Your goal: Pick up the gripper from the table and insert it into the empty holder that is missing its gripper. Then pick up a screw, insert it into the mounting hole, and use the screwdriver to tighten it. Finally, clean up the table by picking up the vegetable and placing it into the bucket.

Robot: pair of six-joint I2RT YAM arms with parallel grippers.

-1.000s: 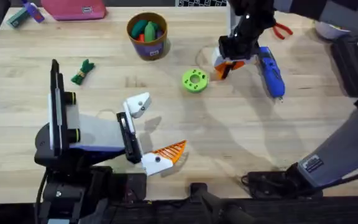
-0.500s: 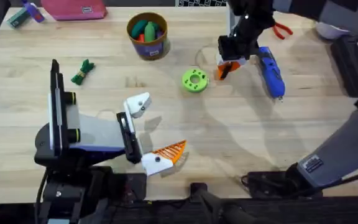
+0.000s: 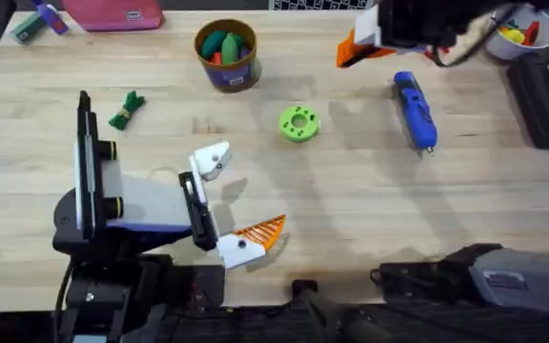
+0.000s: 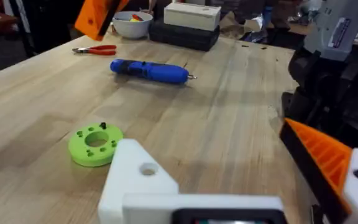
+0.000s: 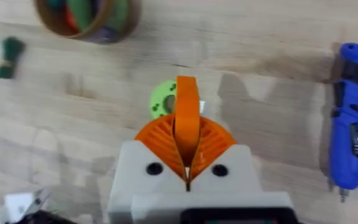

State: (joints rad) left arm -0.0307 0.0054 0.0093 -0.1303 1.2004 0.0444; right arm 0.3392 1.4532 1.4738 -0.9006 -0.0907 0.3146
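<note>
My right gripper [image 3: 358, 40] hangs high over the far side of the table, shut on the gripper [image 5: 186, 109], an orange wedge standing upright between its orange pads. The same gripper [image 4: 96, 15] shows above the table in the left wrist view. My left gripper [image 3: 246, 191] rests open at the near left. One of its fingers is the bare white holder [image 3: 212, 160] with a dark hole [image 4: 148, 168]; the other carries an orange pad [image 3: 263, 229]. The blue screwdriver [image 3: 415, 110] lies at right. The vegetable [image 3: 127, 110] lies at left. The bucket [image 3: 226, 52] stands at the back.
A flat green ring [image 3: 299, 124] with holes lies mid-table. Red pliers [image 4: 95, 50] and a white bowl [image 3: 518, 36] sit at the far right, beside a black box [image 4: 185, 34]. A pink case [image 3: 112, 12] lies at the far left edge.
The right arm rose from beside the green ring, carrying the orange gripper up and toward the table's far side. The left arm stayed still.
</note>
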